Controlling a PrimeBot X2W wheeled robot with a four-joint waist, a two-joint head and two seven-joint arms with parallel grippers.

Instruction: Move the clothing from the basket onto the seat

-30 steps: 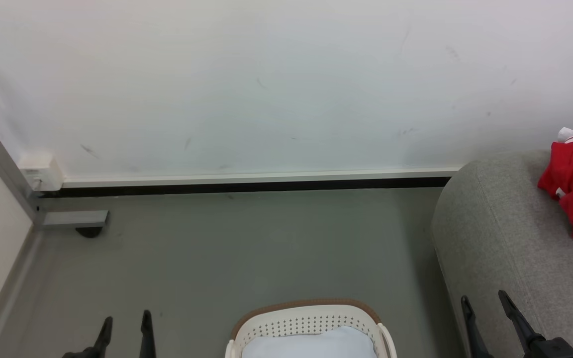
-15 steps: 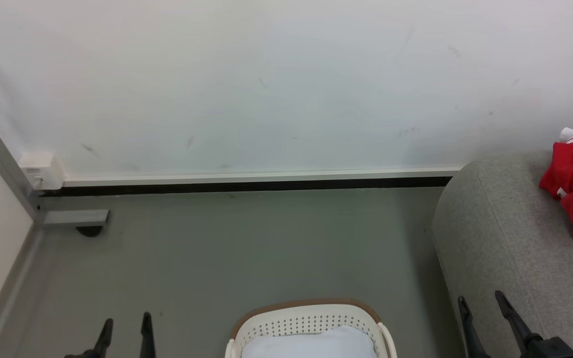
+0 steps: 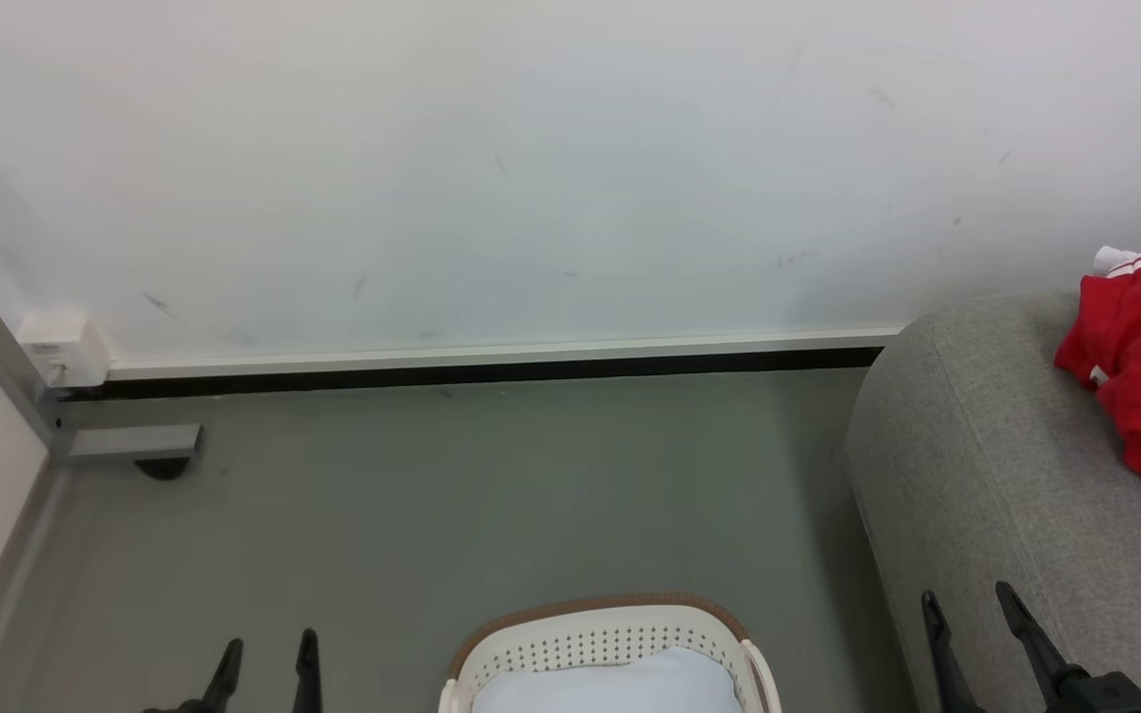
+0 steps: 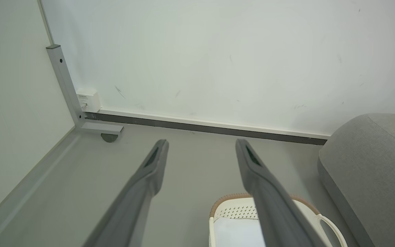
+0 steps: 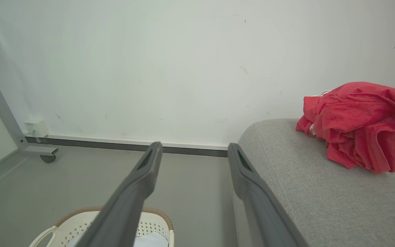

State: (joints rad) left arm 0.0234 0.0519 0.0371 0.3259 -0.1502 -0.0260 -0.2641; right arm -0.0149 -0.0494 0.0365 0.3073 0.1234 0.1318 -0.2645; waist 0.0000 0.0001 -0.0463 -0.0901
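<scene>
The red clothing [image 3: 1140, 371] with white striped trim lies bunched on the grey seat [image 3: 986, 465] at the right; the right wrist view shows the clothing [image 5: 358, 127] on the seat [image 5: 321, 192] too. At the bottom centre stands the cream basket [image 3: 610, 634] with a brown rim, holding a pale flat pad [image 3: 610, 683]. My left gripper [image 3: 268, 654] is open at the lower left, left of the basket. Open as well, my right gripper [image 3: 967, 609] hangs at the lower right over the seat's edge. Both grippers hold nothing.
A white wall with a dark baseboard [image 3: 471, 371] runs behind the grey floor [image 3: 432, 495]. A metal frame leg with a caster [image 3: 135, 446] and a white wall box [image 3: 60, 347] stand at the left corner.
The whole picture has shifted slightly left, so the camera has turned a little to the right. The clothing, the basket and both grippers stand as before.
</scene>
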